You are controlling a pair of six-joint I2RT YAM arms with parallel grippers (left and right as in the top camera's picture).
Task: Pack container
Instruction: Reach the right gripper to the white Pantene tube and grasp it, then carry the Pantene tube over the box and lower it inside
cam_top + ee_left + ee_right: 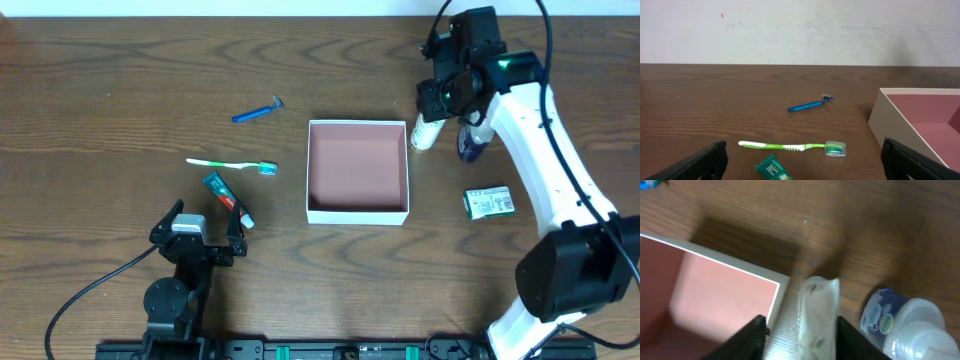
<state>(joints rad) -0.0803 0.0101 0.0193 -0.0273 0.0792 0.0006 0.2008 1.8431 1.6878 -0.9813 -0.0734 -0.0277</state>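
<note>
The container (357, 212) is a shallow white-walled box with a reddish-brown inside, mid-table, with nothing in it. My right gripper (436, 108) hovers at its far right corner. In the right wrist view its fingers (799, 335) are apart around a white tube (817, 310), which lies against the container wall (735, 264); a gap shows on the left side. The white tube also shows from overhead (424, 134). My left gripper (200, 235) is open and empty near the front left, just in front of a green toothpaste tube (772, 170).
A blue-and-white bottle (472, 143) lies right of the white tube. A green packet (489, 203) lies right of the container. A blue razor (258, 111), a green toothbrush (232, 164) and the toothpaste (228, 198) lie left of it.
</note>
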